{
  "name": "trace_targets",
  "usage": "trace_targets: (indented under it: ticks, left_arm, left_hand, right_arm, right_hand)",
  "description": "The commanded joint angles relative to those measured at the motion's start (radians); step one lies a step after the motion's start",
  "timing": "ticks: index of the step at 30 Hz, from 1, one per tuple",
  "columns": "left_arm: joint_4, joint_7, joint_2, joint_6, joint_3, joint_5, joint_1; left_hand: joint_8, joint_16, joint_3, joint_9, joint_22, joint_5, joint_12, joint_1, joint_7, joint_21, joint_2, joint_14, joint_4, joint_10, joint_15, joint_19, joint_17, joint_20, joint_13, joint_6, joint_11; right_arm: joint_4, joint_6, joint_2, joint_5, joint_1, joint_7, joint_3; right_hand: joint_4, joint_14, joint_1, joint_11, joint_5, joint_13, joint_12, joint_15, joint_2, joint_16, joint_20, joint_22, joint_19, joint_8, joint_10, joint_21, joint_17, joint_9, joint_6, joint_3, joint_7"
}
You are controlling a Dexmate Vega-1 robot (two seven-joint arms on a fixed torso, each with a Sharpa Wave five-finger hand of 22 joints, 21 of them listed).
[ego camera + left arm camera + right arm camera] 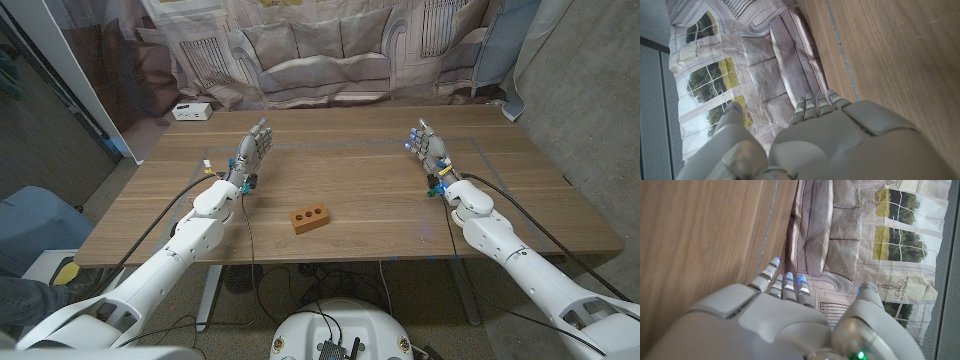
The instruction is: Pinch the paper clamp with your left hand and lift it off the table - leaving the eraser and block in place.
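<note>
A brown block (310, 217) with three holes lies on the wooden table (360, 175), near the front middle. My left hand (252, 148) stands at the table's left, behind and to the left of the block, well apart from it. Its fingers are stretched out and hold nothing. My right hand (428, 148) stands on the right side at about the same depth, fingers also stretched and empty. In the left wrist view the palm side of my left hand (840, 145) reaches over bare wood (895, 55). In the right wrist view my right hand (770, 320) does the same.
A small white box (191, 111) sits at the table's far left corner. A printed cloth backdrop (320, 50) with a sofa picture hangs just behind the far edge. A blue seat (30, 215) stands beside the table on the left.
</note>
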State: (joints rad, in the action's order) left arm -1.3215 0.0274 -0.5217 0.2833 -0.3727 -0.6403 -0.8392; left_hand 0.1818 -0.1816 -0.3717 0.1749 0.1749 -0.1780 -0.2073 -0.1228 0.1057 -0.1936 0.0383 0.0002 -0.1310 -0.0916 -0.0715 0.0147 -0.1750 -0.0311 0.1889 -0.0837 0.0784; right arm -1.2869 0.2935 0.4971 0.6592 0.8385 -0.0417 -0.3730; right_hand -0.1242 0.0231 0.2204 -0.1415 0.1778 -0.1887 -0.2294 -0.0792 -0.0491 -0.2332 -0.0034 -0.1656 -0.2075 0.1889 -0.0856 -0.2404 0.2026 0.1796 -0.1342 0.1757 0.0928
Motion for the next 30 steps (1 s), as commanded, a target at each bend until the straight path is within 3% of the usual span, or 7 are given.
trace_targets:
  ticks: [1, 9, 22, 30]
  left_arm:
    - [-0.059, -0.021, -0.026, 0.006, 0.01, 0.018, -0.026]
    - [-0.139, -0.067, -0.061, -0.016, 0.033, 0.022, -0.07]
    - [-0.211, -0.093, -0.147, -0.033, 0.049, 0.104, -0.077]
    - [-0.222, -0.138, -0.168, 0.022, 0.062, 0.189, -0.09]
  left_hand:
    - [0.007, -0.007, -0.008, 0.002, 0.004, -0.007, -0.006, -0.009, 0.005, -0.006, 0.001, 0.007, 0.001, -0.014, -0.01, 0.001, -0.002, -0.007, 0.003, -0.004, 0.003]
    - [0.011, -0.011, -0.009, 0.002, 0.003, -0.006, -0.012, -0.014, 0.004, -0.009, 0.003, 0.023, -0.002, -0.033, -0.011, -0.011, -0.002, -0.009, 0.003, -0.021, 0.001]
    - [0.018, -0.018, -0.013, 0.002, 0.003, -0.004, -0.024, -0.029, 0.009, -0.016, 0.0, 0.064, -0.01, -0.074, -0.009, -0.039, -0.001, -0.018, 0.003, -0.054, 0.002]
    - [0.023, -0.025, -0.011, 0.003, 0.002, -0.001, -0.034, -0.047, 0.008, -0.025, -0.018, 0.113, -0.022, -0.116, -0.004, -0.082, -0.001, -0.032, 0.004, -0.086, -0.003]
  right_arm:
    - [-0.029, 0.022, 0.0, 0.002, 0.032, 0.017, 0.007]
    - [-0.076, 0.041, 0.016, 0.004, 0.075, 0.047, 0.031]
    - [-0.083, 0.03, 0.047, 0.016, 0.069, 0.01, 0.042]
    - [-0.009, 0.084, 0.03, 0.036, 0.044, -0.064, 0.044]
  right_hand:
    - [0.001, 0.0, 0.01, -0.008, 0.004, -0.004, -0.007, -0.008, -0.003, -0.005, 0.002, -0.005, -0.007, 0.005, 0.0, -0.003, 0.004, 0.004, -0.007, 0.005, -0.002]
    - [0.0, -0.001, 0.011, -0.01, 0.004, -0.004, -0.006, -0.008, -0.004, -0.004, 0.003, -0.005, -0.009, 0.005, -0.002, -0.001, 0.004, 0.004, -0.008, 0.006, -0.003]
    - [-0.001, -0.002, 0.013, -0.01, 0.004, -0.005, -0.005, -0.009, -0.006, -0.001, 0.002, -0.005, -0.01, 0.006, -0.007, 0.004, 0.004, 0.004, -0.011, 0.006, -0.002]
    - [-0.001, 0.019, 0.014, -0.009, 0.003, -0.005, 0.0, -0.002, -0.009, 0.01, -0.004, -0.006, 0.014, 0.006, -0.006, 0.019, 0.005, 0.004, -0.014, 0.007, -0.003]
